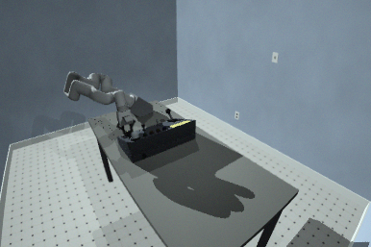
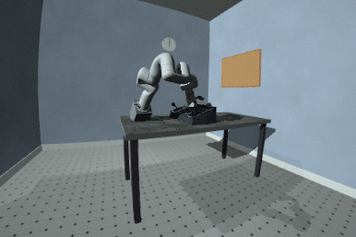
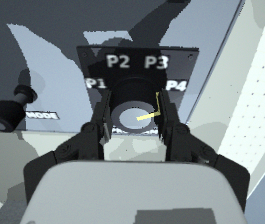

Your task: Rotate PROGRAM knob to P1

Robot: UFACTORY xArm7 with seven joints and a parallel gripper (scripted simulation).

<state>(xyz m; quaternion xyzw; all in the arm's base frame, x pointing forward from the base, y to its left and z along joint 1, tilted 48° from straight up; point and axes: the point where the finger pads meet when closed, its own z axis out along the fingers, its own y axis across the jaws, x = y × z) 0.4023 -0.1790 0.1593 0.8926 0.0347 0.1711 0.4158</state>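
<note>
The dark console [image 1: 158,139] stands on the table near the arm's base; it also shows in the exterior view [image 2: 197,114]. In the wrist view the round PROGRAM knob [image 3: 134,113] sits on a black plate lettered P1 [image 3: 95,83], P2, P3 and P4 [image 3: 176,85]. Its yellow pointer line [image 3: 151,114] points right, toward P4. My gripper [image 3: 135,100] is shut on the knob, one finger on each side. In the top view the gripper [image 1: 130,131] is at the console's left end.
A black toggle lever [image 3: 9,111] above the MODE label [image 3: 43,115] stands left of the knob. A yellow strip [image 1: 178,124] and an upright lever [image 1: 168,111] are at the console's far end. The arm's base [image 2: 139,112] is on the table behind the console.
</note>
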